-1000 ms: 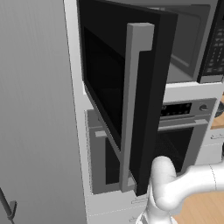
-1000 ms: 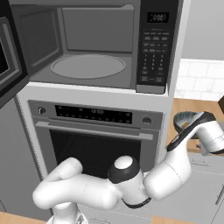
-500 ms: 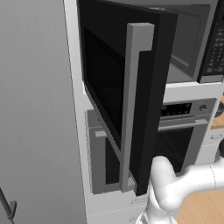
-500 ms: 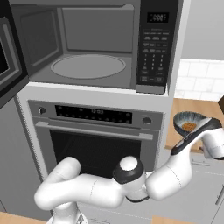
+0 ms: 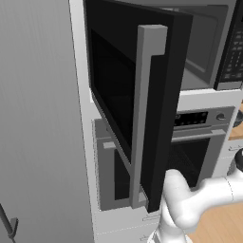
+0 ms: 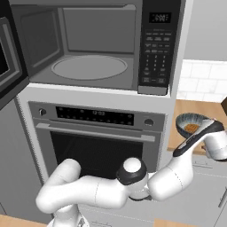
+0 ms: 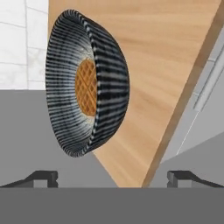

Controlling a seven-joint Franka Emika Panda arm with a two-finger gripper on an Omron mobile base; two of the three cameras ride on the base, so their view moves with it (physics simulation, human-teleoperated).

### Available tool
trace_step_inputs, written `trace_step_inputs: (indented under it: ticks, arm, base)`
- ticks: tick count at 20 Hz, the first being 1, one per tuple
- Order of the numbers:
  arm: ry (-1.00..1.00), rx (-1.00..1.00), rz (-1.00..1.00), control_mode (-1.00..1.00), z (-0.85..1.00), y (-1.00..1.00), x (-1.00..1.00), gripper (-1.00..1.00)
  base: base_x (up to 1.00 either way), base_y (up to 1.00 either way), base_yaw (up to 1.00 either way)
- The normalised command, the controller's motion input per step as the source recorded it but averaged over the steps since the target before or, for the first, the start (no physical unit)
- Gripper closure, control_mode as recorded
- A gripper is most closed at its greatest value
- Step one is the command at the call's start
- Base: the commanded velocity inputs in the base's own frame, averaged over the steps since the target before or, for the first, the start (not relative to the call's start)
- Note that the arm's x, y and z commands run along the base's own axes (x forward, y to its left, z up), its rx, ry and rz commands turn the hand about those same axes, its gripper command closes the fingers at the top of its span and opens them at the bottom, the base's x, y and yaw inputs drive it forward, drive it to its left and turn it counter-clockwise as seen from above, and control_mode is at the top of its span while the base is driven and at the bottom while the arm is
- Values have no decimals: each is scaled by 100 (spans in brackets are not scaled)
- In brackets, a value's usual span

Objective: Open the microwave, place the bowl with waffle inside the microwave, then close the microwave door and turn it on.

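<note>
The microwave [image 6: 93,48] stands open, its round glass turntable [image 6: 88,67] bare and its keypad strip [image 6: 155,48] on the right. The microwave door [image 5: 123,95] is swung far out to the left, with its grey bar handle [image 5: 148,118] facing the camera. The bowl [image 6: 190,124], dark with striped sides, holds a golden waffle [image 7: 86,87] and rests on the wooden counter [image 6: 199,108] right of the oven. My gripper [image 7: 112,178] is open a short way from the bowl [image 7: 87,83], looking into its mouth, with nothing between the fingers.
A grey oven [image 6: 97,137] with a horizontal handle sits under the microwave. The open door juts out over the oven's left side [image 5: 114,175]. A tall grey cabinet wall [image 5: 38,118] stands at left. White tiles [image 6: 204,80] back the counter, and drawer fronts [image 7: 205,87] run below its edge.
The hand has swung down and to the right, off the bowl, so the bowl and waffle now show in the right base view. The door and microwave have not moved.
</note>
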Motion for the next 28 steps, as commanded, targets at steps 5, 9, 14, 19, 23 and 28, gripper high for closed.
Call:
trace_step_inputs:
  ticks: [5, 9, 14, 19, 23, 28]
  arm:
    - [-8, -12, -13, -100, -20, 0, 26, -100]
    - [-7, -14, -15, -100, -32, 0, 33, -100]
    - [0, -13, -2, -100, -21, 2, 45, -100]
    - [2, -6, 0, -100, -17, 0, 37, -100]
    - [8, -1, 0, -100, -32, 0, 24, -100]
    - [4, 0, 0, -100, -29, 0, 14, 100]
  base:
    - [0, 0, 0]
    - [0, 0, 0]
    - [0, 0, 0]
    - [0, 0, 0]
    - [0, 0, 0]
    - [0, 0, 0]
